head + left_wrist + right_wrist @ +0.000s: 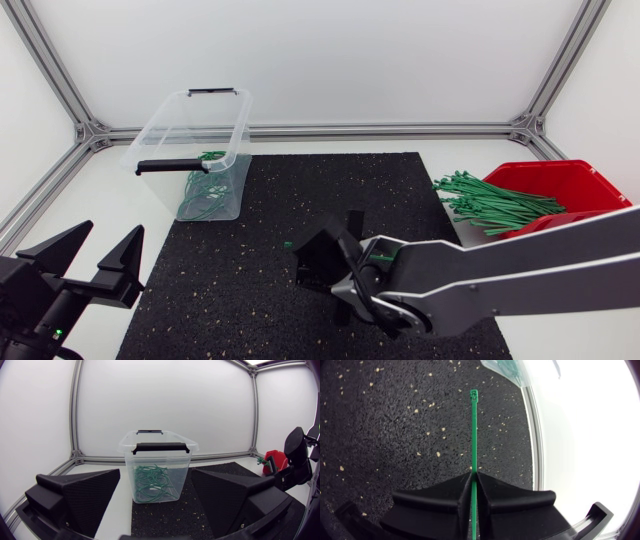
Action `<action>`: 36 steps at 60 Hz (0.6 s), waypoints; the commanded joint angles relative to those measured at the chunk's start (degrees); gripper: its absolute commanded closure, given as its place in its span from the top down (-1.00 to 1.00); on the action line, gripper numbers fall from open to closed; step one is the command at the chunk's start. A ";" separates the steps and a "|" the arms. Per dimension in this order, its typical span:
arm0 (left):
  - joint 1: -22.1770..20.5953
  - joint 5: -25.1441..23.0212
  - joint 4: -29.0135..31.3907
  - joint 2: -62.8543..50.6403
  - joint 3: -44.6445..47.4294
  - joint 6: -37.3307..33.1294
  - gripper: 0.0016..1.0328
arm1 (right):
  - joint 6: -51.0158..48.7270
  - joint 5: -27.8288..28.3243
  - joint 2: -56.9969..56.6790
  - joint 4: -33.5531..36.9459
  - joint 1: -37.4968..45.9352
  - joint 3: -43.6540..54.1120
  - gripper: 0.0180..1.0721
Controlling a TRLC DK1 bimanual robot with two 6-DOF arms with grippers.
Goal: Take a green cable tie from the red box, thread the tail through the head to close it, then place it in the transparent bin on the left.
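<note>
One green cable tie (473,435) is clenched in the right fingers (440,497); the left fingers (85,492) gape empty. So narrowly held, it could swivel during threading and miss its head (474,394).

Bare mat (250,235) between left gripper (110,238) and transparent bin (165,125), right arm (520,265) crossing from right

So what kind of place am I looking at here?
Most likely a robot test bench in a lab: white walls on an aluminium frame, a black mat under a robot arm, and a red box of green cable ties with a transparent bin.
</note>
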State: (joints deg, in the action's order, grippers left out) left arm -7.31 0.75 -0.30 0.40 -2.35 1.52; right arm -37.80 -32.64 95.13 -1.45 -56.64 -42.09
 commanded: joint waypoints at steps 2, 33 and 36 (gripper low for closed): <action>0.19 0.12 0.91 0.30 2.26 1.12 0.93 | -1.22 -2.69 4.01 -1.36 -1.54 1.92 -0.80; 0.10 0.12 1.00 0.30 2.26 1.12 0.93 | -2.54 -2.43 1.11 2.42 -7.87 7.54 -0.08; 0.10 0.12 1.00 0.30 2.26 1.21 0.93 | -1.40 -0.05 -1.35 5.32 -7.96 7.54 0.02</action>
State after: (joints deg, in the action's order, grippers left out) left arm -7.31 0.75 -0.30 0.40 -2.35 1.52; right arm -39.62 -35.90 96.73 -0.32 -63.66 -36.49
